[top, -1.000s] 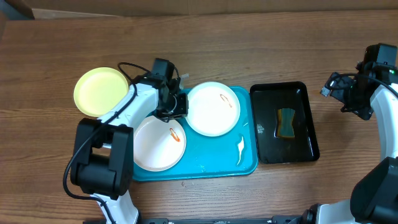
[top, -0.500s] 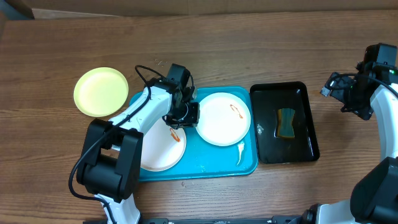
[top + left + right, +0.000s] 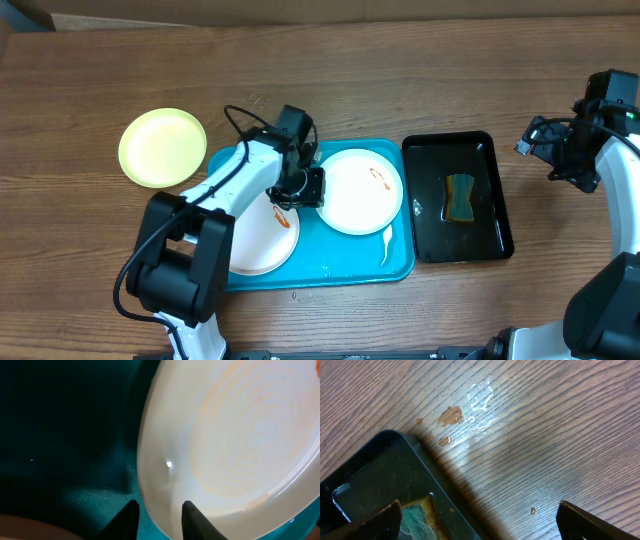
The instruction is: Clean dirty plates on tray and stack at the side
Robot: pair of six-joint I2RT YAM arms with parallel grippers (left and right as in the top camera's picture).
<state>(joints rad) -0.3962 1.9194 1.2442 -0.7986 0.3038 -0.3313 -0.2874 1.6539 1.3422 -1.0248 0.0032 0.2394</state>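
The turquoise tray holds two white plates. The right one has an orange smear near its top right. The left one also has an orange smear and lies partly under my left arm. My left gripper is opening at the left rim of the right white plate; in the left wrist view its fingers straddle that rim. The pale yellow-green plate lies on the table left of the tray. My right gripper is open and empty, right of the black tray.
A black tray right of the turquoise tray holds a green-yellow sponge; both show in the right wrist view, tray and sponge. A white streak lies on the turquoise tray. A brown smear marks the wood.
My left gripper has moved right and slightly nearer along the tray, dragging the right white plate with it. The right arm has not moved.
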